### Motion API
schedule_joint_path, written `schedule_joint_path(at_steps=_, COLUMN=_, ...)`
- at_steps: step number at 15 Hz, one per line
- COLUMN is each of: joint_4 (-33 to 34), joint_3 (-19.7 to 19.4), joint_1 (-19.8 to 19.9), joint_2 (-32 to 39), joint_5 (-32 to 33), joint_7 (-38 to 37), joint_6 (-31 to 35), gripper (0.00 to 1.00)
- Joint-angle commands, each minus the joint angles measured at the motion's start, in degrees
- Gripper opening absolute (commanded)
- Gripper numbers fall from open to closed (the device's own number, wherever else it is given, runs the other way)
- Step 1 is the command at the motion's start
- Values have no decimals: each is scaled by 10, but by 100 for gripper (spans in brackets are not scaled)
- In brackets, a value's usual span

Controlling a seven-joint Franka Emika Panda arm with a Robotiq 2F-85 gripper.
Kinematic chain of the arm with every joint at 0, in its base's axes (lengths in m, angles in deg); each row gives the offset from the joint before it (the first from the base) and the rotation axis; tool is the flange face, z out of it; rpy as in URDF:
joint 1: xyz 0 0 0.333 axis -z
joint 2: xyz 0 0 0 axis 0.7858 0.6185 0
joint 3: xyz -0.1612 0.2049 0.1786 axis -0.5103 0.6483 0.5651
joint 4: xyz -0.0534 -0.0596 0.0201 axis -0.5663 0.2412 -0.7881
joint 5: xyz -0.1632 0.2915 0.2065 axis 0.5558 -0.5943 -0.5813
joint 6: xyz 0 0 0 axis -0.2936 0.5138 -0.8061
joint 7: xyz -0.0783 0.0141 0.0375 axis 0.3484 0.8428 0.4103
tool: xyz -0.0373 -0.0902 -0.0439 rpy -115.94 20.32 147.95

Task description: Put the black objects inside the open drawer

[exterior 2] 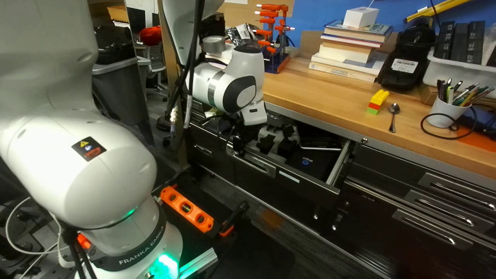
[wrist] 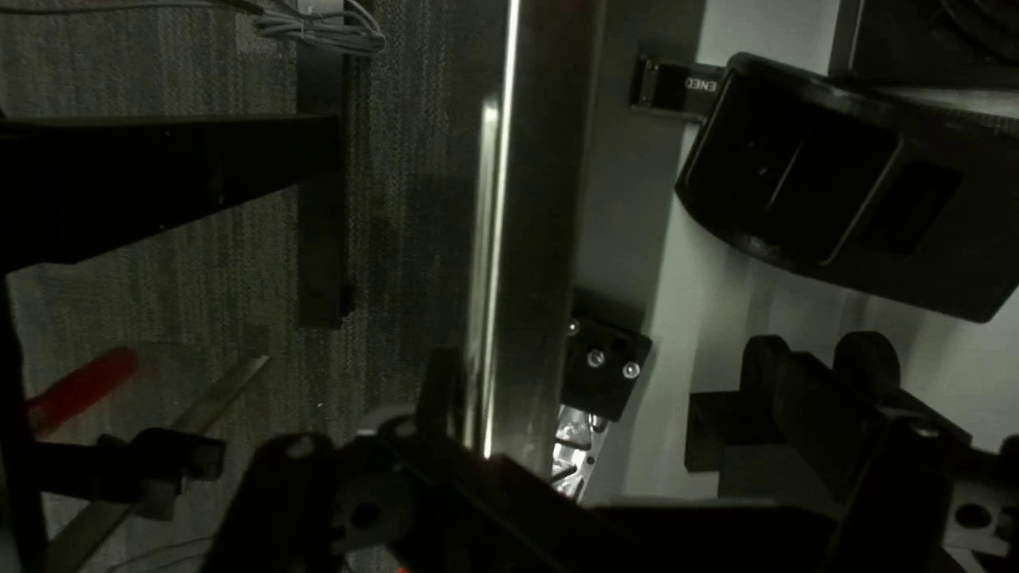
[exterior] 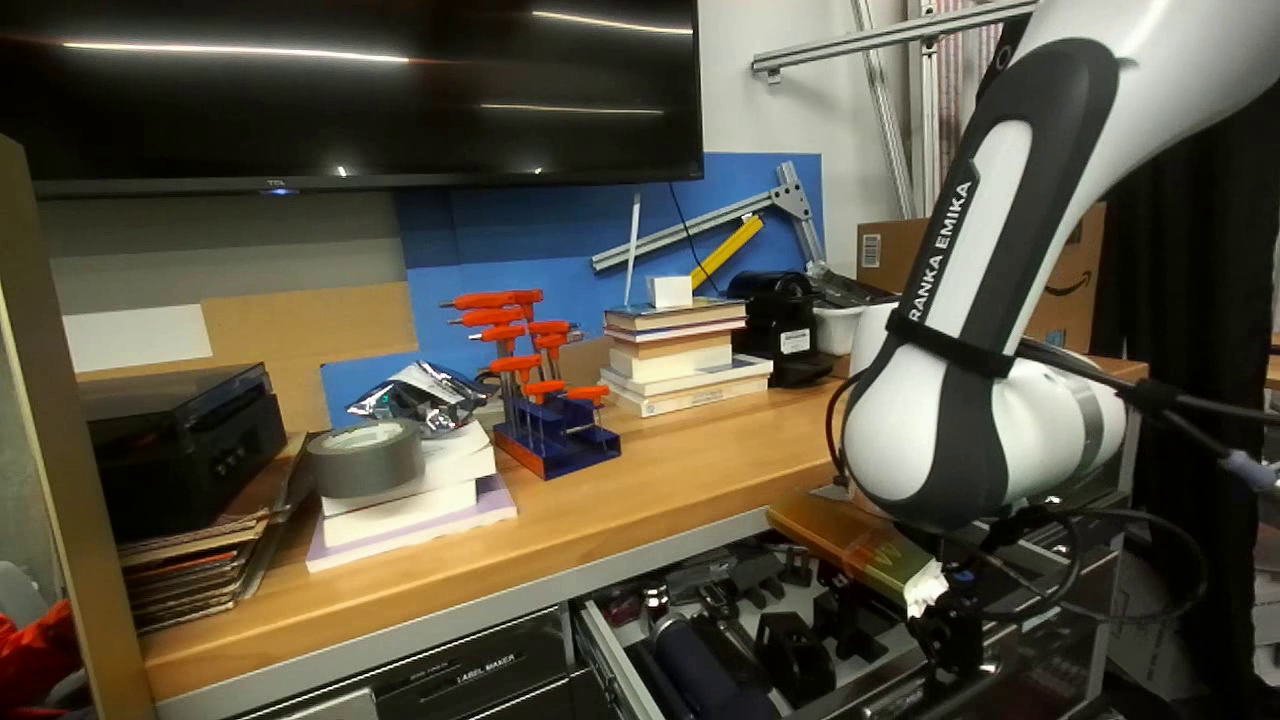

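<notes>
The drawer [exterior 2: 339, 162] stands pulled out beneath the desk and shows in both exterior views. Several black objects lie on its light floor. In the wrist view these include a chunky hollow holder [wrist: 939, 239], a small plate with screws [wrist: 607, 370] and a bracket-like block [wrist: 716, 430]. An exterior view shows a black box-like piece [exterior: 795, 655] there too. My gripper [exterior: 950, 660] hangs at the drawer's front edge, near the handle. Seen from the wrist, its jaws stand wide apart, the drawer front [wrist: 541, 199] running between them. I cannot tell whether they touch it. No object is held.
A dark blue cylinder [exterior: 700, 660] and a dark flat box [exterior 2: 310, 162] also lie in the drawer. On the desk [exterior: 690, 485] are a book stack [exterior: 680, 350], a hex-key stand [exterior: 560, 440], toy bricks [exterior 2: 378, 101] and a spoon [exterior 2: 393, 110].
</notes>
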Motion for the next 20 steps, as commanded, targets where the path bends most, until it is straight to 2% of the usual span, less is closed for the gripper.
schedule_joint_path(at_steps=1, joint_4=81, joint_3=1, joint_1=-4, joint_2=54, joint_5=-13, joint_7=66, joint_6=19, gripper=100)
schedule_joint_path(at_steps=7, joint_4=203, joint_3=34, joint_1=9, joint_2=140, joint_5=-60, joint_7=174, joint_6=17, gripper=100)
schedule_joint_path(at_steps=9, joint_4=232, joint_3=33, joint_1=3, joint_2=154, joint_5=-72, joint_7=204, joint_6=7, gripper=100)
schedule_joint_path(at_steps=10, joint_4=242, joint_3=21, joint_1=-10, joint_2=156, joint_5=-67, joint_7=210, joint_6=-5, gripper=100)
schedule_joint_path(at_steps=11, joint_4=241, joint_3=10, joint_1=-20, joint_2=142, joint_5=-59, joint_7=216, joint_6=-43, gripper=100)
schedule_joint_path(at_steps=12, joint_4=232, joint_3=-20, joint_1=-50, joint_2=124, joint_5=-40, joint_7=202, joint_6=-57, gripper=100)
schedule_joint_path(at_steps=14, joint_4=221, joint_3=-56, joint_1=-86, joint_2=98, joint_5=-10, joint_7=184, joint_6=-73, gripper=100)
schedule_joint_path(at_steps=17, joint_4=209, joint_3=-111, joint_1=-146, joint_2=59, joint_5=66, joint_7=140, joint_6=-95, gripper=100)
schedule_joint_path(at_steps=20, joint_4=205, joint_3=-141, joint_1=-178, joint_2=21, joint_5=165, joint_7=72, joint_6=-136, gripper=100)
